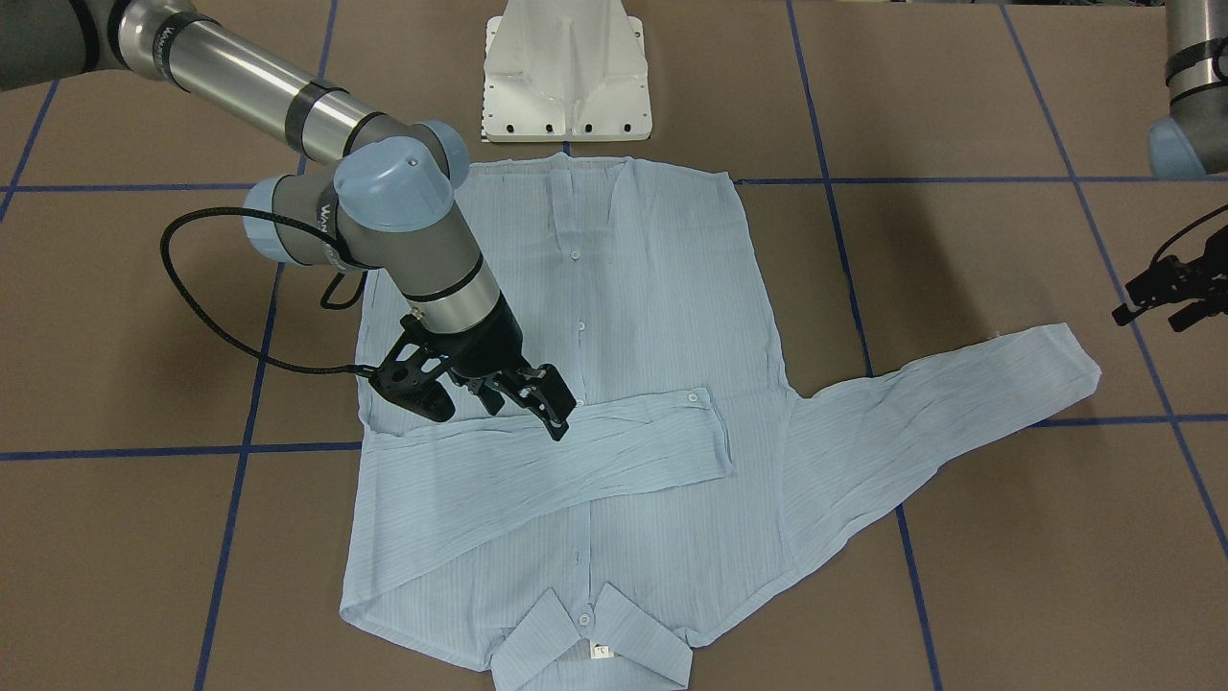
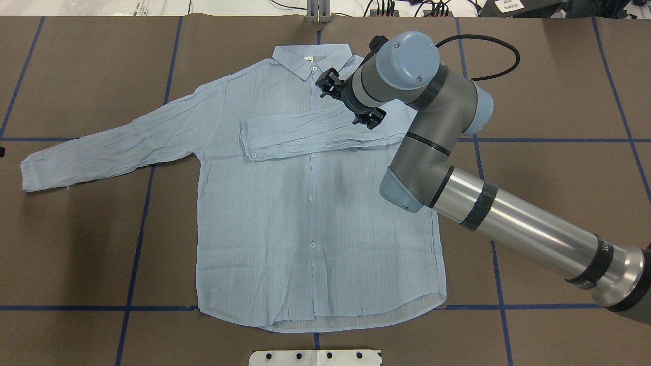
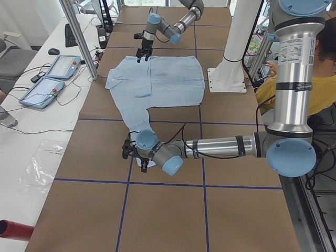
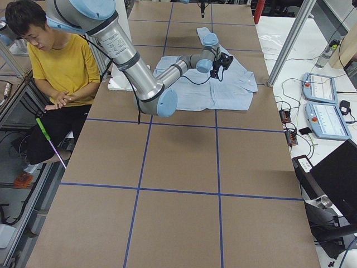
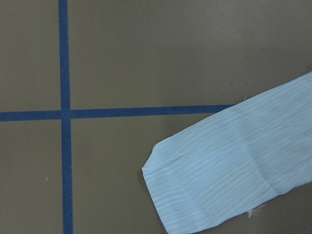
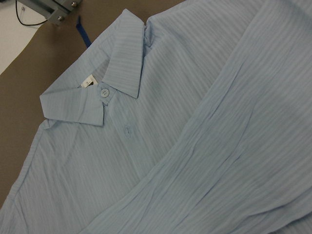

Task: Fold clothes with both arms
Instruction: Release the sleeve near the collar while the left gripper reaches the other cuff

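On the bench (image 1: 1007, 595), front view: shirt (image 1: 652, 288) lies flat, buttons up, collar (image 1: 595, 643) toward the camera. One sleeve (image 1: 547, 461) is folded across the chest, the other sleeve (image 1: 959, 393) stretched out sideways. Right claw (image 1: 526, 403) is over the folded sleeve, fingers spread, holding nothing. Left claw (image 1: 1151, 317) sits at the frame edge, off the cloth near the stretched cuff — tips apart, empty.

Overhead: right arm (image 2: 508, 218) reaches across the shirt, its claw spread wide just below the collar.

Left side view: near arm low over the bench, claw close by the stretched cuff.

Left wrist: cuff (image 5: 209, 185) on bare bench beside blue tape lines (image 5: 63, 117) — no fingers in shot.

Right wrist: collar, white label (image 6: 88, 82), top button (image 6: 103, 91), wrinkled folded sleeve.
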`<control>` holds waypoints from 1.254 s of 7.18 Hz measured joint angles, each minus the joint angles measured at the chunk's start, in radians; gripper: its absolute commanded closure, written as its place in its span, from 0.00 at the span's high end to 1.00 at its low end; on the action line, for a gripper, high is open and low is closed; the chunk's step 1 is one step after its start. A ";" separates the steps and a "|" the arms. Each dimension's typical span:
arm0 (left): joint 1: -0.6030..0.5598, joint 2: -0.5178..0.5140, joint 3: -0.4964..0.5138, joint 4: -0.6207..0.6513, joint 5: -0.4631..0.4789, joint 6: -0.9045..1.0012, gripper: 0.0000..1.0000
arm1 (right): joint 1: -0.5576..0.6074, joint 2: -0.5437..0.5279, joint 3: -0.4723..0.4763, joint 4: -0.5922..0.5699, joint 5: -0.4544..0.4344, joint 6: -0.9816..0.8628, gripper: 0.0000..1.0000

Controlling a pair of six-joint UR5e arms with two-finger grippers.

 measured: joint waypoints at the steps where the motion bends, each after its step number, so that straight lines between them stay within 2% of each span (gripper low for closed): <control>1: 0.023 -0.042 0.044 -0.010 0.030 -0.016 0.89 | 0.002 -0.024 0.017 0.001 -0.001 -0.013 1.00; 3: 0.049 -0.105 0.116 -0.017 0.060 -0.023 0.87 | 0.003 -0.047 0.030 0.004 -0.002 -0.020 1.00; 9: 0.116 -0.119 0.166 -0.017 0.074 -0.022 0.78 | 0.003 -0.065 0.045 0.006 0.002 -0.021 1.00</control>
